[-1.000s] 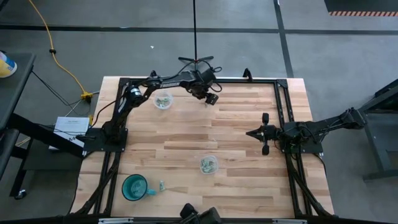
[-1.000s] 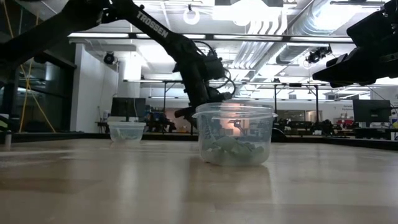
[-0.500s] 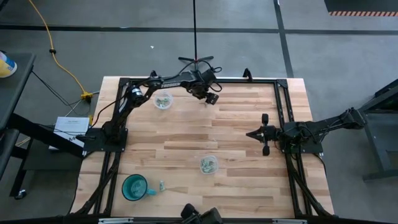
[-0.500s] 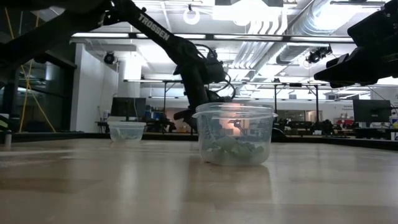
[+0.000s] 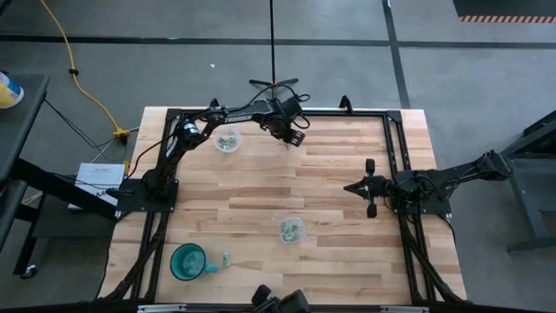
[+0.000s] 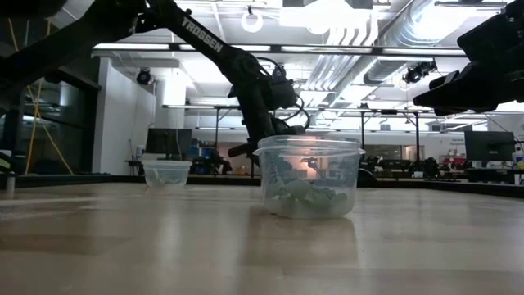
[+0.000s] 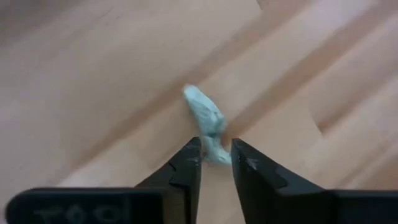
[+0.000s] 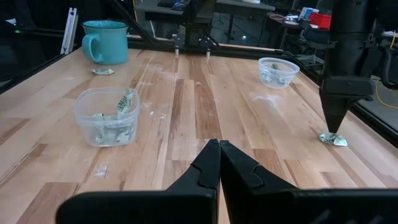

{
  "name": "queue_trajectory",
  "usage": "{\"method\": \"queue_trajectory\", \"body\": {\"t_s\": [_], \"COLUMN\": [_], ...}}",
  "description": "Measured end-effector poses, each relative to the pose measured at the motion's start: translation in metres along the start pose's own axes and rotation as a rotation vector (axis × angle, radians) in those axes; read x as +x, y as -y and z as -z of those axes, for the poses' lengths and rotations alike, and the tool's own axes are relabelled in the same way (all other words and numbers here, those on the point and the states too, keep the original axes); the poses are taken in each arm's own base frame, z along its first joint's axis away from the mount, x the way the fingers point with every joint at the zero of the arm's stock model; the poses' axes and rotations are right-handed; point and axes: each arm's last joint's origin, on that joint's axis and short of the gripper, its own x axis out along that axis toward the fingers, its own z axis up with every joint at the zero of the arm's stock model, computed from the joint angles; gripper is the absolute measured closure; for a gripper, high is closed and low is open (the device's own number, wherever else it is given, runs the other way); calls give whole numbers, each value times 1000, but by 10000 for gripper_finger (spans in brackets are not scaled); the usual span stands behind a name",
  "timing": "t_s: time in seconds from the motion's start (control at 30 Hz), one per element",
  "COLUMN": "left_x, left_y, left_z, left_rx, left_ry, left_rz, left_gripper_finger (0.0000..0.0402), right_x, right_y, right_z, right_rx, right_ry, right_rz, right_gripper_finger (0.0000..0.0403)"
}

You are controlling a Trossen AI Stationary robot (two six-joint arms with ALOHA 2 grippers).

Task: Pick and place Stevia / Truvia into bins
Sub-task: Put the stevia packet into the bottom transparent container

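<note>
A pale green-white Stevia sachet (image 7: 204, 115) lies on the wood near the table's far edge, right of its middle. My left gripper (image 7: 215, 163) stands over it, pointing down, closing on it; the right wrist view shows that gripper (image 8: 334, 129) on the sachet (image 8: 333, 140) too. One clear bin (image 5: 228, 141) with sachets stands to the gripper's left. A second bin (image 5: 292, 229) with sachets stands nearer the table's front. My right gripper (image 8: 218, 152) hovers shut at the table's right middle, holding nothing. My left gripper is closing its two fingertips around one end of the sachet (image 7: 215, 151). The fingers come from above and point down. The sachet looks buckled, and the rest of it reaches out from the fingers along the tabletop (image 8: 339, 142).
A teal handled cup (image 5: 188, 261) stands at the near left corner with a loose sachet (image 5: 226, 259) beside it. A black frame (image 5: 395, 148) runs along the table's edges. Bare wood lies between the two bins and around my right gripper (image 5: 349, 186).
</note>
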Motion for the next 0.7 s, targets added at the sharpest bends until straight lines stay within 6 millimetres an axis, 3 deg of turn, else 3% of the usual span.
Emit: {"method": "queue_trajectory", "body": {"t_s": [0.2,0.4,0.6,0.7], "left_x": [-5,-26,-60,-71], "left_y": [9,18,22,17], "left_z": [-3,-10,-18,-8], "left_rx": [140,320,430,457], "left_ry": [-47,-67,-68,-185], "left_rz": [212,300,226,130], "left_gripper_finger": [290,246,193,177], "right_x": [0,0,0,-1], "right_y": [0,0,0,1], "right_z": [-1,-4,-10,-11], "right_rx": [3,13,30,34], "right_ry": [11,44,104,119], "right_rz": [0,1,4,4], "right_gripper_finger": [402,391,346,317]}}
